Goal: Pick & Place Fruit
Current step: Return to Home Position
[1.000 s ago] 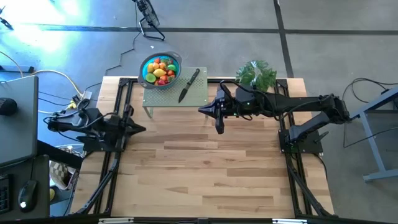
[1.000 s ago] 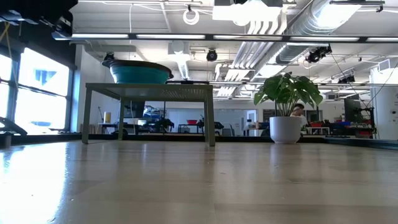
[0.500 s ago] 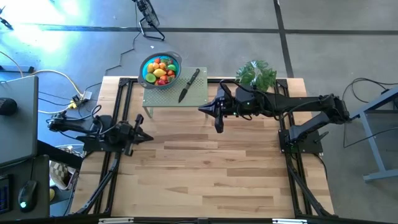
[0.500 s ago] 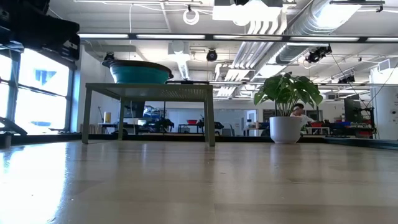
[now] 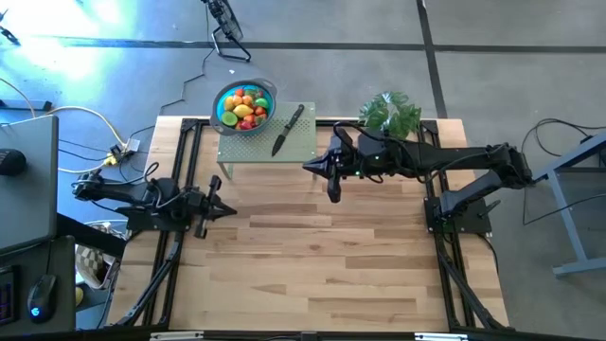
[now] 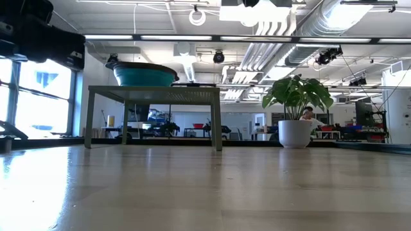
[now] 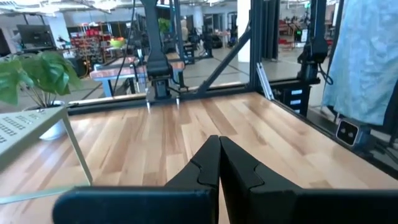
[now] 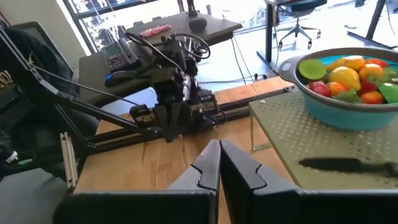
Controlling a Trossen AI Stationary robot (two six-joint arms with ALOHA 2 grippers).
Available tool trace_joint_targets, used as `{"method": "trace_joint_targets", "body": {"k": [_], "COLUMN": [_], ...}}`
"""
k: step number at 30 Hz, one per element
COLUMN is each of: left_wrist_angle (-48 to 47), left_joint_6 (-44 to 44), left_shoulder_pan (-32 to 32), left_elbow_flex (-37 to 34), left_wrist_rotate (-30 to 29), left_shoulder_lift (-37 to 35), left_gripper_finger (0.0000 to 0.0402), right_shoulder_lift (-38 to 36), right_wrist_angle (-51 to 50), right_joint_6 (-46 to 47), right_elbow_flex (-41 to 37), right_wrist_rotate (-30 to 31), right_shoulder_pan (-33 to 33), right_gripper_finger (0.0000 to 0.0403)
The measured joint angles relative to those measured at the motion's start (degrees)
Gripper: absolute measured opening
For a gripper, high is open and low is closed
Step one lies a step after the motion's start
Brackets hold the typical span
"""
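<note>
Because no fruit lay on the table [image 5: 312,256], both arms appeared parked, with nothing to carry. At the table's left edge, the left gripper [image 5: 222,206] sat low, fingers pressed together and empty. Beside the shelf [image 5: 308,142], the right gripper [image 5: 331,189] hung likewise closed and empty. The fruit [image 5: 244,106] lay heaped in the bowl [image 5: 223,116] at the shelf's far left corner, beside 1 knife [image 5: 287,130].
</note>
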Motion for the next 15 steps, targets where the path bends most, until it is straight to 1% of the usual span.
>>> {"method": "trace_joint_targets", "body": {"k": [5,15], "left_wrist_angle": [-1.2,-1.1], "left_joint_6": [0.0,0.0], "left_shoulder_pan": [0.0,0.0], "left_elbow_flex": [-0.1,-0.2], "left_wrist_rotate": [-0.2,-0.2], "left_shoulder_lift": [0.0,0.0], "left_gripper_finger": [0.0,0.0], "right_shoulder_lift": [-3.4,-10.0], "right_wrist_angle": [-0.4,-1.4], "right_joint_6": [-0.1,-4.9], "right_elbow_flex": [0.0,0.0], "right_wrist_rotate": [0.2,0.3], "right_shoulder_pan": [-0.5,-0.5], "right_gripper_finger": [0.0003,0.0003]}}
